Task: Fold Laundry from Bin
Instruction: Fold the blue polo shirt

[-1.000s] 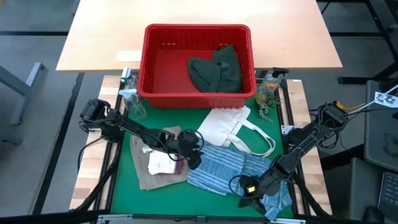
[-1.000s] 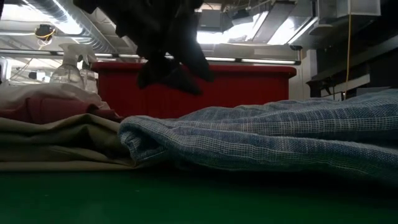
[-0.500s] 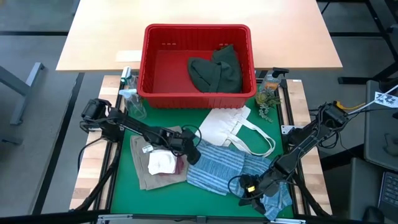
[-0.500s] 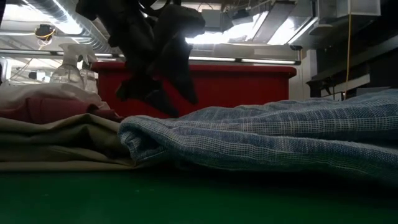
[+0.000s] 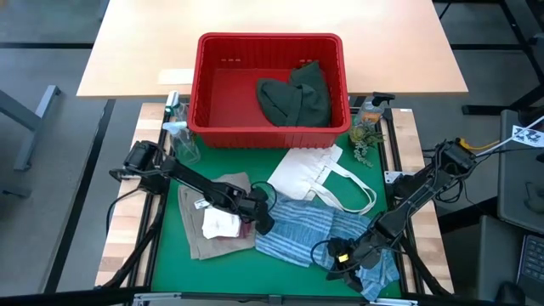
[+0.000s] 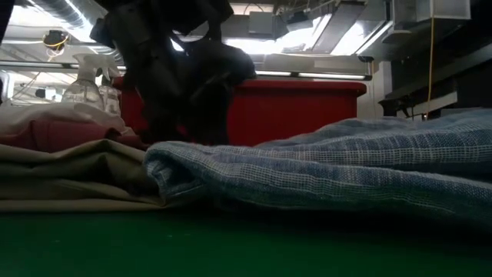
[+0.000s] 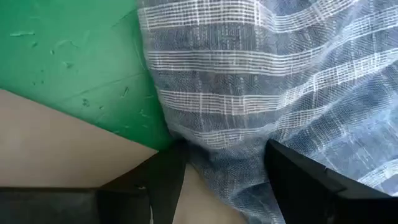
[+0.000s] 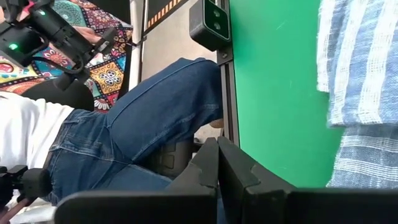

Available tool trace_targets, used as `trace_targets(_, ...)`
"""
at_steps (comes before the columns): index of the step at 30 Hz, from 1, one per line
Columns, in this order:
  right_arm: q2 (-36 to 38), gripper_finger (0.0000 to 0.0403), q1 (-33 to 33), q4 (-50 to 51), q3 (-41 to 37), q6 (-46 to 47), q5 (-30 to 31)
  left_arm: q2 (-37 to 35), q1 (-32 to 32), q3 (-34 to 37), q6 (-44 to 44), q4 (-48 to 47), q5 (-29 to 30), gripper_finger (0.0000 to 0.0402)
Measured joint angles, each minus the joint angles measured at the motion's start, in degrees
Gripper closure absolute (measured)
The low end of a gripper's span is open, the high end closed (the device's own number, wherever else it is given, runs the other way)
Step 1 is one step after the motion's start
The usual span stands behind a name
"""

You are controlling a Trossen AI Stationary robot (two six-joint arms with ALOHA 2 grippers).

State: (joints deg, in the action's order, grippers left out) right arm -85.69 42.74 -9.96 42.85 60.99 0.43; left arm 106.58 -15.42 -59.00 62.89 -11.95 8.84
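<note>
On green mat (image 5: pixel 170 242), striped shirt (image 5: pixel 297 229) lying crosswise, left tool (image 5: pixel 262 223) open at its edge

Left gripper (image 5: pixel 260 213) lowered from above onto the near-left edge of the blue-white striped cloth shirt (image 5: pixel 297 228), beside the folded tan garment (image 5: pixel 197 238). Fingers (image 7: pixel 305 180) spread wider, now straddling the shirt's folded edge. Left arm drawn slightly back toward the pile holding the small white cloth (image 5: pixel 222 223).

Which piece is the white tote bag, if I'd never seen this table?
Start at the big red bin. Just in front of it, on the green mat, lies the white tote bag. Unlike the blue-white striped shirt beside it, it is plain white with loop handles.
</note>
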Motion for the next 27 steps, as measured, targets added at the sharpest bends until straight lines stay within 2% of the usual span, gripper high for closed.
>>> trace_targets(5, 0.00, 0.0402, 0.00, 0.05, 0.00, 0.00, 0.02, 0.94, 0.35, -0.04, -2.47, 2.53, -0.27, 0.0188)
trace_targets(9, 0.00, 0.0402, 0.00, -0.04, 0.00, 0.00, 0.02, 1.05, 0.88, -0.04, -4.96, 3.46, -0.83, 0.0206)
trace_targets(13, 0.00, 0.0402, 0.00, -0.07, 0.00, 0.00, 0.04, 1.05, 1.50, -0.04, -4.98, 3.61, -1.61, 0.0255)
trace_targets(20, 0.00, 0.0402, 0.00, -0.17, 0.00, 0.00, 0.05, -0.75, 3.24, -0.02, -4.98, 3.43, -4.31, 0.0381)
trace_targets(27, 0.06, 0.0402, 0.00, -0.12, 1.25, -1.66, 0.01, -5.52, 5.53, -0.02, -4.99, -1.23, -4.00, 0.0387)
